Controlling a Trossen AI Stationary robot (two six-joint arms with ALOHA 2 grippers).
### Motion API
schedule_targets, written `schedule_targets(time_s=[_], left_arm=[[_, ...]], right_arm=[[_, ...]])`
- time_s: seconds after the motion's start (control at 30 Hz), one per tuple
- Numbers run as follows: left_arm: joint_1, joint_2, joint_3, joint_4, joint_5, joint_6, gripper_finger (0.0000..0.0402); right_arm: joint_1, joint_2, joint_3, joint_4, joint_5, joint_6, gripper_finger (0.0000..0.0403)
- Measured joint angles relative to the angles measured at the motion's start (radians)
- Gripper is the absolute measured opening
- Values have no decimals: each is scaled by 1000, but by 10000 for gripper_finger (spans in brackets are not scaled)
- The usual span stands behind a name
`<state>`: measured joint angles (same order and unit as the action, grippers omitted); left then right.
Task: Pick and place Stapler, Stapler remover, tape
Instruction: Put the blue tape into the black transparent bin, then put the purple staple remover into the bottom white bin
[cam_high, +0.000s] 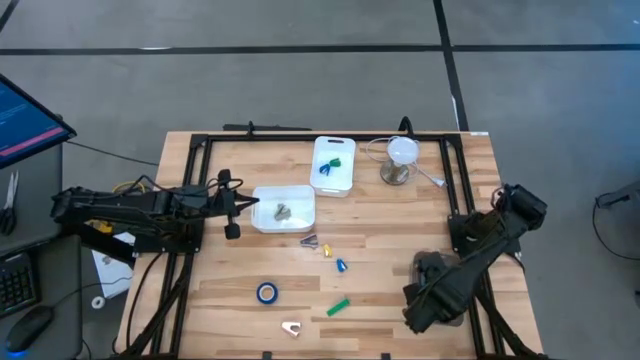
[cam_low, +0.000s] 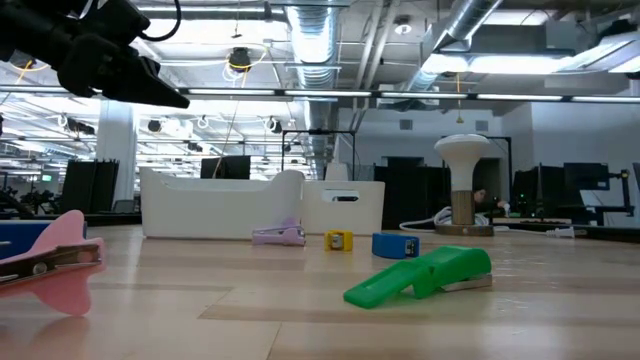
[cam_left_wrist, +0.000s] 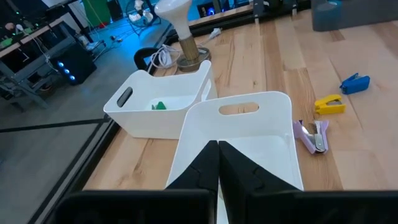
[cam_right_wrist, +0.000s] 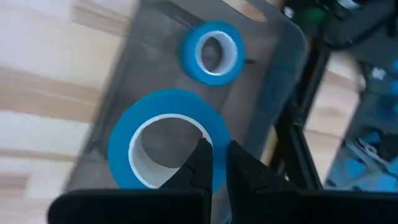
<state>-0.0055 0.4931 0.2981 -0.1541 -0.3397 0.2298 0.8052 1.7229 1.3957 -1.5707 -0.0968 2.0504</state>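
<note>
Watching the right wrist view, I see the right gripper (cam_right_wrist: 219, 154) over a dark translucent plastic tray (cam_right_wrist: 267, 93), which in the high view lies at the lower right of the frame. Its jaws are clenched almost together. They straddle the wall of a bright blue ring-shaped tape roll (cam_right_wrist: 121, 149), with a sliver of blue showing between them, so I judge they are pinching that wall. A second blue tape roll (cam_right_wrist: 188, 59) lies flat in the same tray, toward the top of that picture and apart from the first.

The third blue tape roll (cam_high: 266, 292) is flat on the wooden counter (cam_high: 400, 220), lower centre-left of the high view. A green plastic stapler (cam_high: 338, 306) lies to its right, and a pale stapler remover (cam_high: 291, 327) near the bottom edge.

The left gripper (cam_left_wrist: 219, 149) waits with its jaws clenched on nothing, just left of a white plastic tub (cam_high: 300, 190) at the middle of the high view.

These rolls look light and stiff, and I expect the wound tape face to be smooth and a little slick. Across the whole ring would be a wide grab, so I would take the loose roll by its wall, one jaw in the hole and one outside. A pinch that thin could let the ring swing, so I would carry it slowly and set it flat.
</note>
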Motion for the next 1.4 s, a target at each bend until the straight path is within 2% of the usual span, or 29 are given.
schedule_targets(time_s=[0.13, 0.5, 0.9, 1.07, 1.2, 1.4], left_arm=[[0, 0, 0, 0, 0, 0, 1], [0, 0, 0, 0, 0, 0, 1], [0, 0, -1, 0, 0, 0, 1], [0, 0, -1, 0, 0, 0, 1], [0, 0, -1, 0, 0, 0, 1], [0, 0, -1, 0, 0, -1, 1]], right_arm=[[22, 0, -60, 32, -44, 65, 9], [25, 0, -287, 278, -32, 117, 9], [24, 0, -348, 298, -32, 97, 11], [24, 2, -334, 330, -29, 41, 75], [8, 0, -274, 316, -33, -65, 129], [-50, -3, -156, 217, -37, -243, 160]])
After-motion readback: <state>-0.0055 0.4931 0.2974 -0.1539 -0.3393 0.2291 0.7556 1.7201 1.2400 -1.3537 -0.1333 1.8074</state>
